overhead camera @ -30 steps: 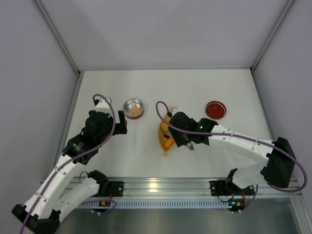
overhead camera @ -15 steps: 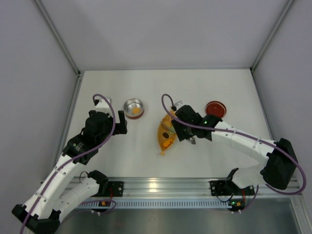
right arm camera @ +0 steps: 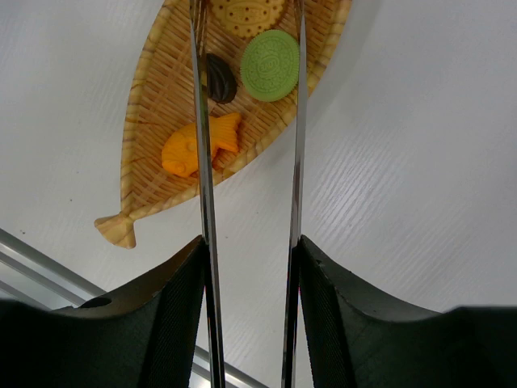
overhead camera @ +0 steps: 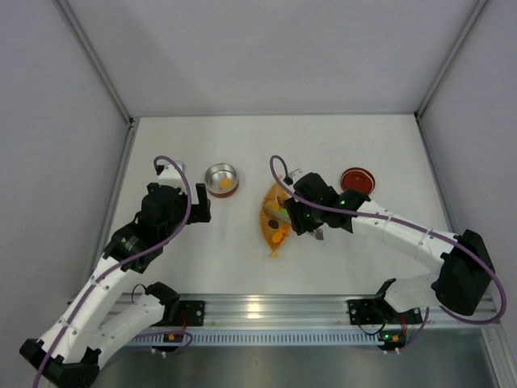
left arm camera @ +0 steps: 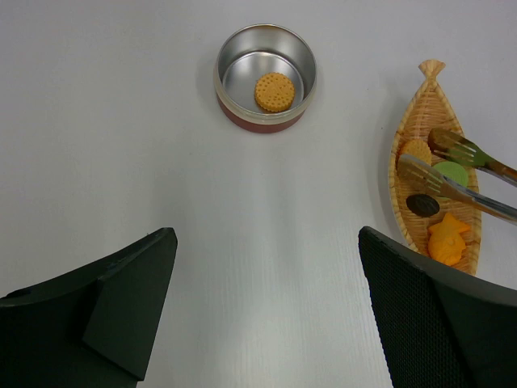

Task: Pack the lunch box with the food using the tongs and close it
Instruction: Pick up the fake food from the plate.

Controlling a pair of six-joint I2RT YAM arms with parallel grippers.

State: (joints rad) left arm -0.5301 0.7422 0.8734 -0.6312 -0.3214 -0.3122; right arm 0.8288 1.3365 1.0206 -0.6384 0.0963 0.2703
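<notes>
The lunch box (overhead camera: 221,179) stands open at the back left, red outside and silver inside (left arm camera: 266,77), with one yellow round piece (left arm camera: 275,91) in it. Its red lid (overhead camera: 357,181) lies at the back right. My right gripper (overhead camera: 307,215) (right arm camera: 250,246) is shut on the silver tongs (right arm camera: 203,162) (left arm camera: 452,189), whose arms stay spread over the orange tray (right arm camera: 153,89). In the tray lie a green piece (right arm camera: 270,65), a dark brown piece (right arm camera: 220,78), an orange fish-shaped piece (right arm camera: 200,144) and a yellow piece (right arm camera: 246,12). My left gripper (left arm camera: 265,238) hangs open over bare table near the tin.
The leaf-shaped tray (overhead camera: 272,245) lies between the two arms, its tail toward the near edge. A metal rail (overhead camera: 258,311) runs along the table's near edge. Grey walls close in the left, back and right sides.
My right gripper has carried the tongs a little toward the back, and their tips now reach over the food. The left arm has not moved.
</notes>
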